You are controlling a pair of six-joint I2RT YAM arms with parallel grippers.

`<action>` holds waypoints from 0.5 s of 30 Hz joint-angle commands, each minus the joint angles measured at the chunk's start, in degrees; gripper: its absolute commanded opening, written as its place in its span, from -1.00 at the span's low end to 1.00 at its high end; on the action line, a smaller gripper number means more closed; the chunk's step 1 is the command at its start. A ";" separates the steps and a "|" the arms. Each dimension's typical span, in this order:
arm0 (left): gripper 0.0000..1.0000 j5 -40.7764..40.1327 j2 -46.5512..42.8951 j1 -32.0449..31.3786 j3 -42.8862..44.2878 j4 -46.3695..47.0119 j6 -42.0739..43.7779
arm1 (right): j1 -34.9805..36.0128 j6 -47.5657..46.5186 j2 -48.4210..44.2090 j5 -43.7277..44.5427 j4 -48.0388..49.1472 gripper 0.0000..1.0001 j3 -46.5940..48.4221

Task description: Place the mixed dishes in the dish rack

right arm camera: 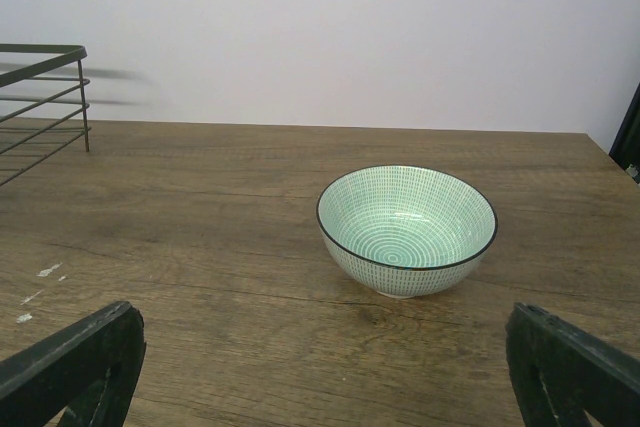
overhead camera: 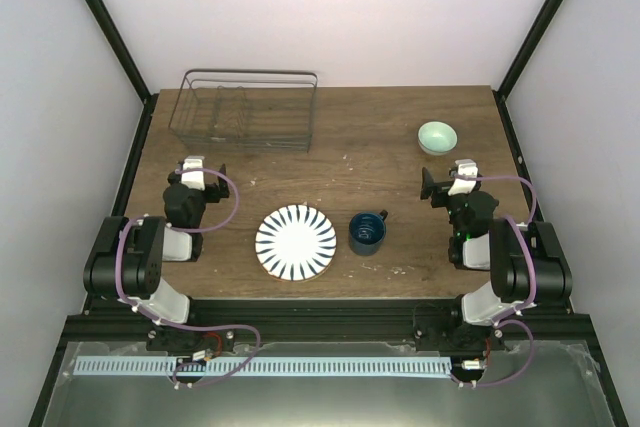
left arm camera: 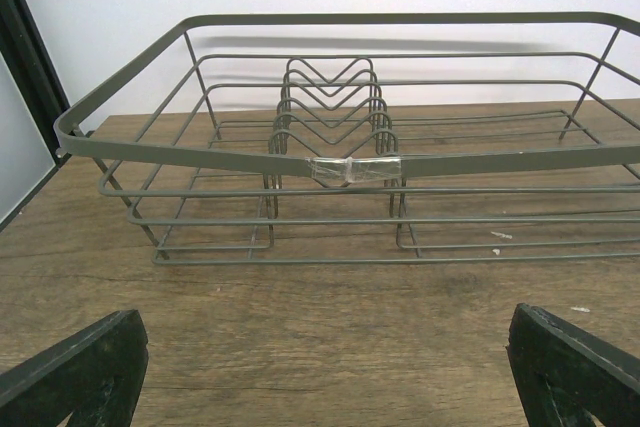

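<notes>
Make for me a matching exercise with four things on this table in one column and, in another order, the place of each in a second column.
Things
1. dish rack
2. striped plate
3. dark blue mug
4. mint-green bowl

Places
A. just beside the plate, on its right
B. far left part of the table
C. far right part of the table
D. near the middle of the near edge, lying flat

Pairs: 1-B, 2-D, 3-A, 4-C
</notes>
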 commanded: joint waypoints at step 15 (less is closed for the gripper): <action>0.85 -4.83 -17.33 -0.22 5.14 -20.95 -0.55 | 1.28 -0.90 -10.43 5.84 -30.21 0.97 14.08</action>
